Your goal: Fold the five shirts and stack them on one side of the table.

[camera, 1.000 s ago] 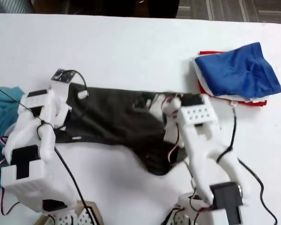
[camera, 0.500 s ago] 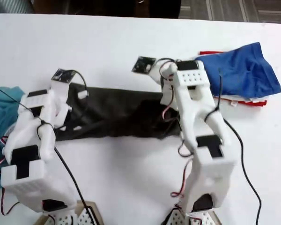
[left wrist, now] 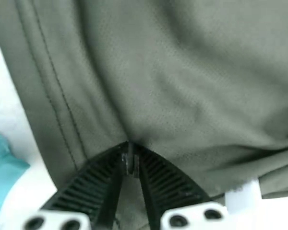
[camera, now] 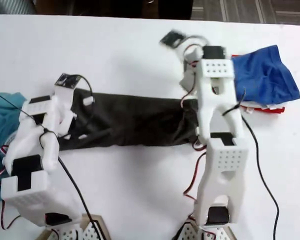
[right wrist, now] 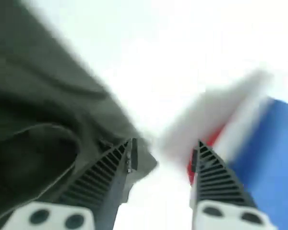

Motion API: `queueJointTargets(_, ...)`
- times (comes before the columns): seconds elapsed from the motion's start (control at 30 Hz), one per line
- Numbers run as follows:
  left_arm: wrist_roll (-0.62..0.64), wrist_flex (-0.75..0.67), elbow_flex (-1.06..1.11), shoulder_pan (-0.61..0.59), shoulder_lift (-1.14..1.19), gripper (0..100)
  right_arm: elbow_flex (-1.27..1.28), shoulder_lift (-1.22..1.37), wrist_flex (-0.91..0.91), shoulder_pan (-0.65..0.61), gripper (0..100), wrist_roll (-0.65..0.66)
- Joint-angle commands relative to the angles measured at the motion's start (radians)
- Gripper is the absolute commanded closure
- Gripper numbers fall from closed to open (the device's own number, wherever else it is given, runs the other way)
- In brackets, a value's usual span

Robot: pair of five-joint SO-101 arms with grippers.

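White table (camera: 140,50) bears dark shirt (camera: 130,122) — left gripper (left wrist: 130,157) pinches it; right gripper (right wrist: 165,155) spread near blue shirt (right wrist: 273,158).

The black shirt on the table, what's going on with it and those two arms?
The left gripper is shut on one end of the black shirt, which lies as a long band across the table. The right gripper is open at the other end, beside a pile topped by a blue shirt.

We see the dark shirt (left wrist: 182,72) as matt, finely knit cloth. The table (camera: 115,45) looks smooth, perhaps slightly glossy.
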Motion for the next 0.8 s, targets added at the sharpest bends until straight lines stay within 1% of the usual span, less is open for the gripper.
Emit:
queueJointTargets(0.0,-0.002,-0.044,0.005,-0.006,0.000,97,-0.061,-0.030,0.088,0.013,80.2,-0.029)
queueJointTargets(0.1,-0.002,-0.044,0.005,-0.006,0.000,97,-0.057,-0.073,0.232,-0.013,84.4,0.077)
queueJointTargets(0.13,-0.002,-0.044,0.005,-0.006,0.000,97,-0.044,-0.090,0.249,-0.022,86.7,0.103)
queueJointTargets(0.27,-0.002,-0.044,0.005,-0.006,0.000,97,0.103,-0.219,0.245,-0.025,98.8,0.106)
queueJointTargets(0.43,-0.002,-0.044,0.005,-0.006,0.000,97,0.410,-0.435,0.239,-0.070,97.8,0.106)
queueJointTargets(0.53,-0.002,-0.044,0.005,-0.006,0.000,97,0.578,-0.516,0.189,-0.120,97.8,0.106)
queueJointTargets(0.6,-0.002,-0.044,0.005,-0.006,0.000,97,0.674,-0.533,0.116,-0.145,97.8,0.104)
queueJointTargets(0.77,-0.002,-0.044,0.004,-0.006,0.000,97,0.842,-0.535,-0.048,-0.188,97.8,0.037)
